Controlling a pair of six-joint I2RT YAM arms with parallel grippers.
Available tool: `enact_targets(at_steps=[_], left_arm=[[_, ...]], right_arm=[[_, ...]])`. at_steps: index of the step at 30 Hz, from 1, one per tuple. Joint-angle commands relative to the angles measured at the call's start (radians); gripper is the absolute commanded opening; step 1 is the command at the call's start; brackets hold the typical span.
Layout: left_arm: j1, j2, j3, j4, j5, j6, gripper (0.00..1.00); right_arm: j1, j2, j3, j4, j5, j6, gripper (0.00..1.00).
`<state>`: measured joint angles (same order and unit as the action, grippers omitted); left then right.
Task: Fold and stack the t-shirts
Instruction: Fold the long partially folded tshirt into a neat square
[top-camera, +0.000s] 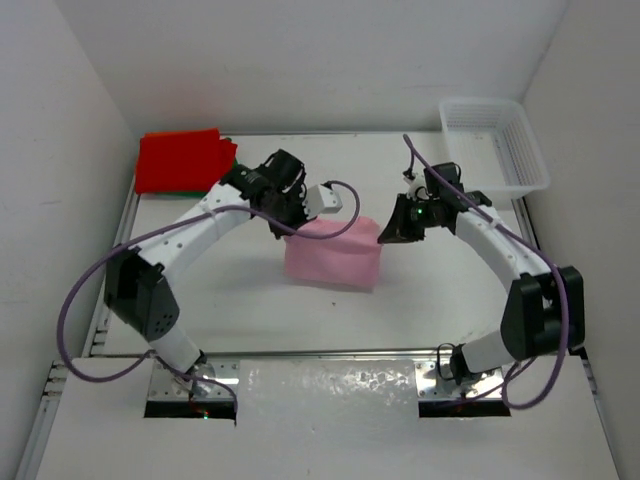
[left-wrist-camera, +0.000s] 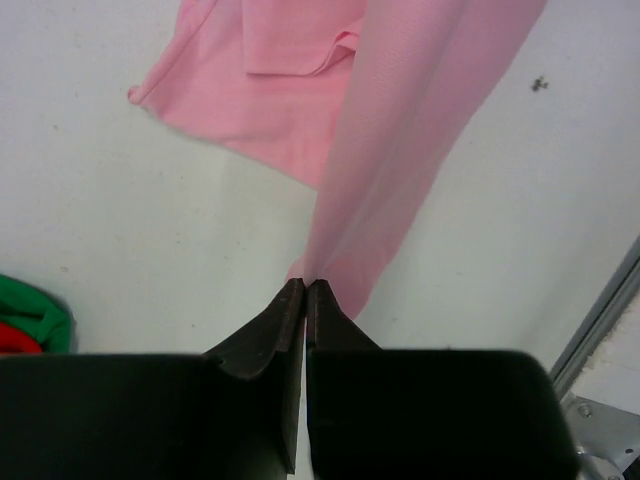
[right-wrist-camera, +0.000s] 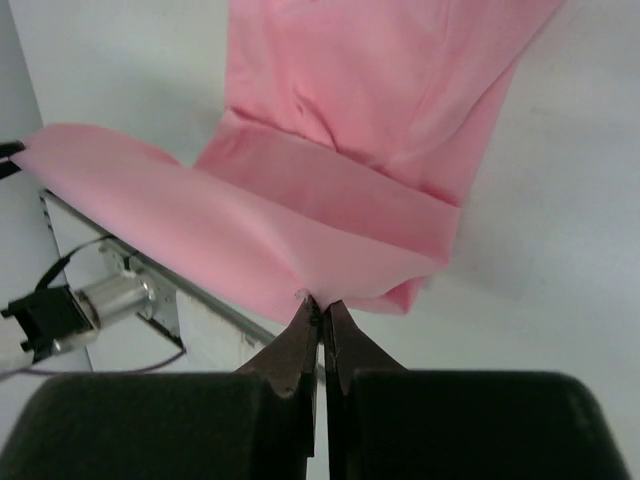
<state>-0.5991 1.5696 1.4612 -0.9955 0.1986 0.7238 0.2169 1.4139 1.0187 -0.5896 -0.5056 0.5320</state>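
Tightly, left gripper (left-wrist-camera: 305, 288) and right gripper (right-wrist-camera: 322, 306) clamp the pink t-shirt (top-camera: 330, 256) — white table (top-camera: 250, 322), white walls (top-camera: 300, 60).

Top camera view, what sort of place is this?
Probably a robot lab test cell: white walls box in a white table, the left arm and right arm are bolted at its near edge, and the props are a pink t-shirt, a red t-shirt and a white basket.

Surface: white table (top-camera: 250, 310), flat, with metal rails along its edges.
Far left corner: folded red t-shirt (top-camera: 182, 160), lying on a green t-shirt (left-wrist-camera: 35, 312) whose edge shows beneath it.
Centre: light pink t-shirt (top-camera: 332, 258), far part resting on the tabletop, near part raised.
Far right corner: white lattice basket (top-camera: 480, 101).
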Motion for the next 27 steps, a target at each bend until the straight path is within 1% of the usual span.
enact_targets(at_steps=[1,3,6,10,14,17,24,27], left_arm=[[0.061,0.09,0.118,0.038,-0.002,-0.017,0.0],[0.108,0.16,0.19,0.057,0.007,-0.032,0.0],[0.142,0.246,0.287,0.067,0.021,-0.037,0.0],[0.151,0.337,0.376,0.081,0.024,-0.046,0.0],[0.153,0.401,0.442,0.097,0.041,-0.053,0.0],[0.153,0.408,0.488,0.075,0.064,-0.05,0.0],[0.151,0.365,0.467,0.026,0.122,-0.009,0.0],[0.151,0.316,0.435,-0.002,0.16,0.011,0.0]], right_arm=[[-0.027,0.101,0.086,0.082,-0.005,-0.001,0.0],[-0.037,0.146,0.13,0.091,-0.013,0.006,0.0],[-0.056,0.213,0.167,0.097,-0.01,0.01,0.0],[-0.079,0.269,0.21,0.122,-0.001,0.028,0.0],[-0.103,0.341,0.297,0.113,-0.005,0.04,0.0],[-0.103,0.336,0.294,0.112,-0.01,0.039,0.0],[-0.105,0.267,0.236,0.102,-0.025,0.029,0.0],[-0.103,0.211,0.207,0.1,-0.03,0.028,0.0]])
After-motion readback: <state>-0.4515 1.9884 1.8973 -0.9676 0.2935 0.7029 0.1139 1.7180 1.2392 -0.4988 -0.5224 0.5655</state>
